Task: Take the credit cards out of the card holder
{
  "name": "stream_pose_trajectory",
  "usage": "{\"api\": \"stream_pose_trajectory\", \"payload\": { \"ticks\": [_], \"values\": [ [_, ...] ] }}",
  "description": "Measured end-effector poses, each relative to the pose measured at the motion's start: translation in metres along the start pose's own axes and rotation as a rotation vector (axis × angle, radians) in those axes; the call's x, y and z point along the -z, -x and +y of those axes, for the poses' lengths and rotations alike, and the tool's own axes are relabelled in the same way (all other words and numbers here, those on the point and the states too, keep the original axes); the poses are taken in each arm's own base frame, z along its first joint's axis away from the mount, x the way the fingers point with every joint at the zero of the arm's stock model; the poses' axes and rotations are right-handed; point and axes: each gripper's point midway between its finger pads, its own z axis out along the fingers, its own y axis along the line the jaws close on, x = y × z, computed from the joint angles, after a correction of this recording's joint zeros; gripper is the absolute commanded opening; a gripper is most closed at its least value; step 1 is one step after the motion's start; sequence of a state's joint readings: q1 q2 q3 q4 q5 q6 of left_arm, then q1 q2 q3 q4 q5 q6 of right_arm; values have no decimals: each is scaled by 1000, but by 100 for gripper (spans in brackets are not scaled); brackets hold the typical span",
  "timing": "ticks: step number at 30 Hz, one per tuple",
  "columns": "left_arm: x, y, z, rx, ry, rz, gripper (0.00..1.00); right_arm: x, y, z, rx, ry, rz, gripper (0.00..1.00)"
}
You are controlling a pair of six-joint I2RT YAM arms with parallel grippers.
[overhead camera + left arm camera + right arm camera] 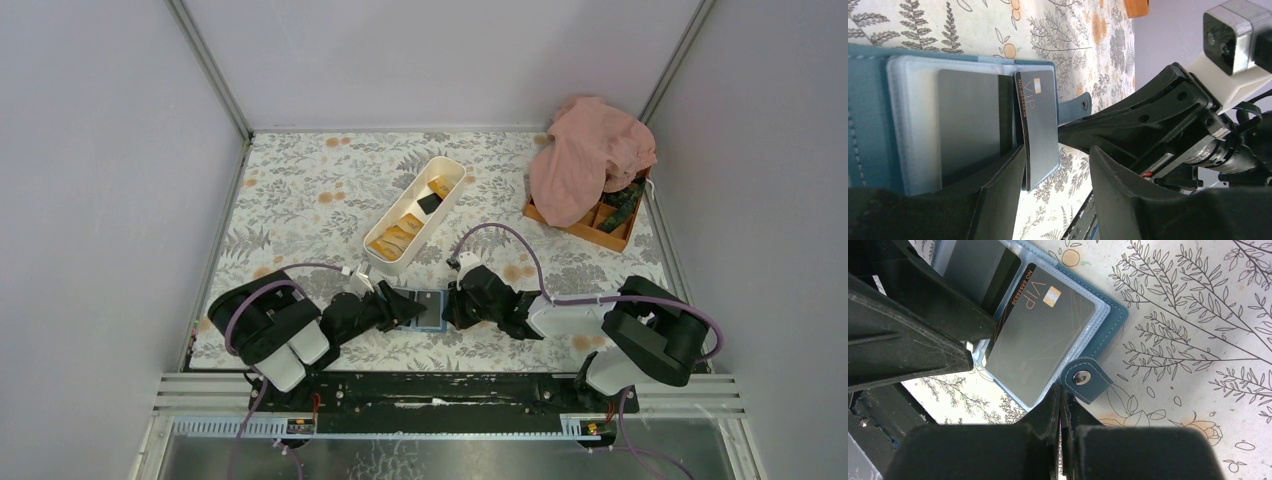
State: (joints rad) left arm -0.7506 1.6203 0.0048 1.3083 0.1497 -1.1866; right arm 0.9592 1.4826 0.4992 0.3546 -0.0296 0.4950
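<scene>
The blue card holder (pixel 428 309) lies open on the floral table between my two grippers. It also shows in the left wrist view (pixel 868 115) and the right wrist view (pixel 1112 322). A black VIP card (pixel 1040 120) sticks partly out of its clear sleeve, tilted; the right wrist view shows it too (pixel 1040 335). Another black card (pixel 968 120) sits in the neighbouring sleeve. My left gripper (pixel 1057 152) is open, with the VIP card's free end between its jaws, close to the left finger. My right gripper (pixel 1062 390) is shut, its tips against the holder's edge beside the snap tab (pixel 1082 378).
A long white tray (pixel 385 262) holding orange and black cards stands just behind the holder. An orange compartment box (pixel 590 228) with a pink cloth (pixel 590 155) over it sits at the back right. Grey walls close in the table on three sides.
</scene>
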Motion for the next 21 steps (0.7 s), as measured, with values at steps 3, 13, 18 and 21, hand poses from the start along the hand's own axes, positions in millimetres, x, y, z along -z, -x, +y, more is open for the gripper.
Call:
{"api": "stream_pose_trajectory", "payload": {
  "ticks": [3,13,18,21],
  "values": [
    [-1,1,-4,9,-21,-7,56,-1,0,0,0,3,-2,0],
    [-1,0,-15,6,-77,6,57,-4,2,3,-2,19,-10,0],
    [-1,-4,-12,6,-75,25,57,-5,3,4,-2,25,-14,0],
    [-2,-6,-8,7,-66,32,57,-6,3,4,-3,27,-16,0]
  ]
}}
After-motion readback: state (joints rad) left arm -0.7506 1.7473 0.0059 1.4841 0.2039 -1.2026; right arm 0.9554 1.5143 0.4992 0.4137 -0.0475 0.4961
